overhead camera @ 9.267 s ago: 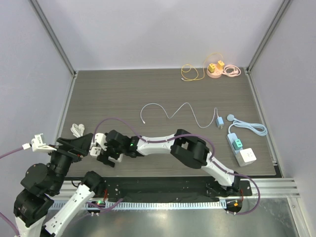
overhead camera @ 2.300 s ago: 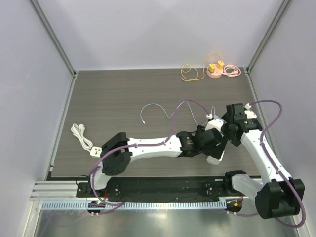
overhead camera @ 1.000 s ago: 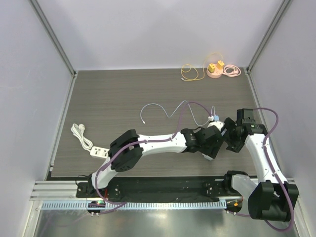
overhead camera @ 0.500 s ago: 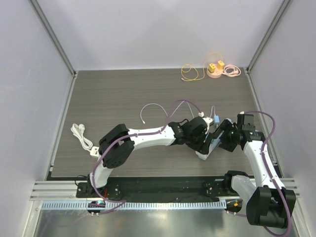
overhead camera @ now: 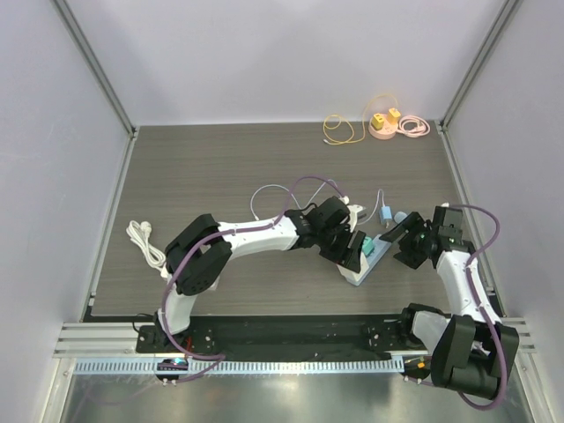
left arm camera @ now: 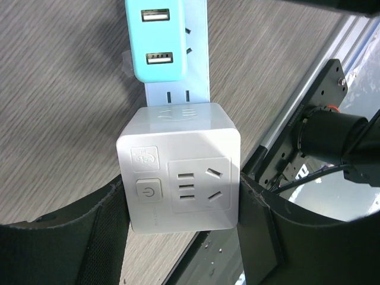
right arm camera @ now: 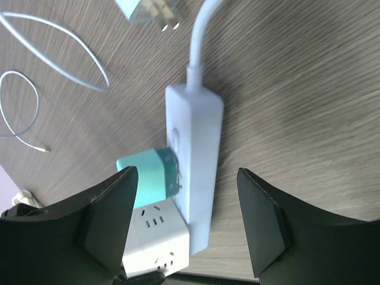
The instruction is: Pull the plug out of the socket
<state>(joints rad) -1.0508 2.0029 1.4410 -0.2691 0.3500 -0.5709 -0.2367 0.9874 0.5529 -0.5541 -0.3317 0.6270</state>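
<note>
A dark wood-grain desk (overhead camera: 203, 167) sits inside pale walls, and my left arm stretches far across it toward the right side. My left hand (left arm camera: 181, 222) is closed on the white cube adapter (left arm camera: 181, 172), with both fingers (left arm camera: 104, 237) pressed against its side faces (the face with the power button and socket holes looks straight at my wrist camera). The cube is seated at one end of a pale power strip (left arm camera: 199, 65). Just beyond it a teal USB charger (left arm camera: 157, 35) is plugged into the same strip, so close to the cube that I cannot tell whether they touch. My right hand (right arm camera: 185, 202) hangs above the strip with its fingers spread wide, gripping nothing and touching nothing. A white cord (right arm camera: 199, 35) leaves the strip's other end, and near it lies a small pale blue plug (right arm camera: 145, 9) on a thin white cable (overhead camera: 264, 189). Well apart, a white extension cord (overhead camera: 145, 242) lies at the desk's left edge, and a pink round socket (overhead camera: 383, 128) with a yellow cable (overhead camera: 339, 130) sits at the far right.
</note>
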